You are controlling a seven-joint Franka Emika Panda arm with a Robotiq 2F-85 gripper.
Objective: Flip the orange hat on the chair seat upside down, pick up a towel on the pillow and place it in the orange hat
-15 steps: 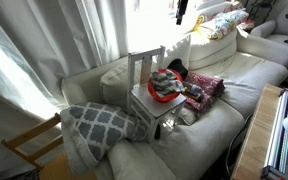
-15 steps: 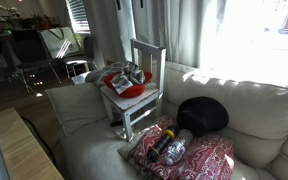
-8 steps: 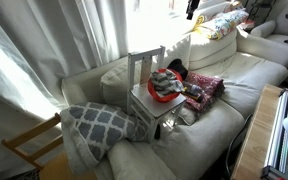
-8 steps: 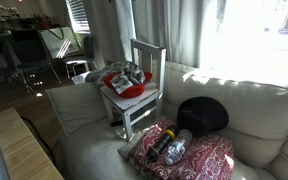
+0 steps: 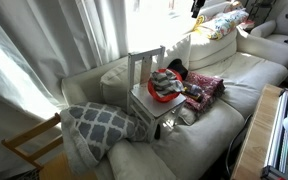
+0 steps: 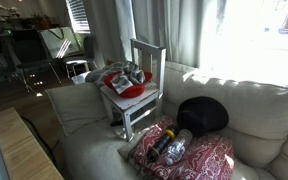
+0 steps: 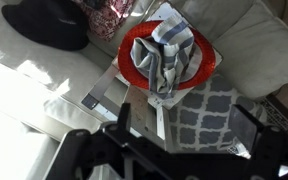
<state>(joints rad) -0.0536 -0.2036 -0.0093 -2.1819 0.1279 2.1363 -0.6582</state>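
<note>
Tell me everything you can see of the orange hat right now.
The orange hat is round, red-orange and brimmed. It lies opening-up on the white chair seat and covers much of it. The striped towel sits crumpled in its hollow with one end draped over the rim. This hides the inside, so only a red ring shows around the cloth. The ring looks even and undented, but its material is hard to tell. The open gripper hangs above and does not touch it.

in the wrist view the hand [image 7: 184, 130] is dark, blurred and cut off by the lower edge. the towel [image 7: 171, 55] hides the inside of the hat [image 7: 132, 55]; the hat covers most of the seat [image 7: 106, 95].
</note>
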